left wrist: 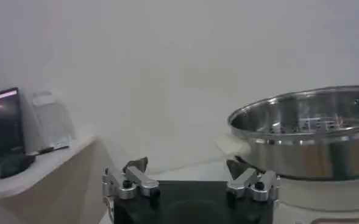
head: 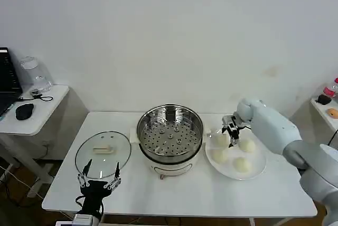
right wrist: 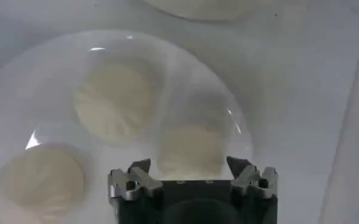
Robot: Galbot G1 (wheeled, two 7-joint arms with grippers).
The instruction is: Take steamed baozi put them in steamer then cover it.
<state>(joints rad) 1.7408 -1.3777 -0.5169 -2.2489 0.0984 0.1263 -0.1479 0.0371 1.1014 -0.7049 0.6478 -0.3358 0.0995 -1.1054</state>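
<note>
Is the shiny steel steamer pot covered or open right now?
Open. The steel steamer pot shows its bare perforated floor, with no buns inside, and the clear glass lid lies flat on the white table to its left.

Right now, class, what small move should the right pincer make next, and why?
Probably lower the right pincer and close on the bun just beyond it. Its fingers are open, the buns sit on the plate, and the steamer is uncovered with no buns inside.

Pale cream baozi [head: 246, 145] on white plate [head: 260, 171]; shiny steel steamer [head: 170, 131], hole-dotted floor, cream base.
</note>
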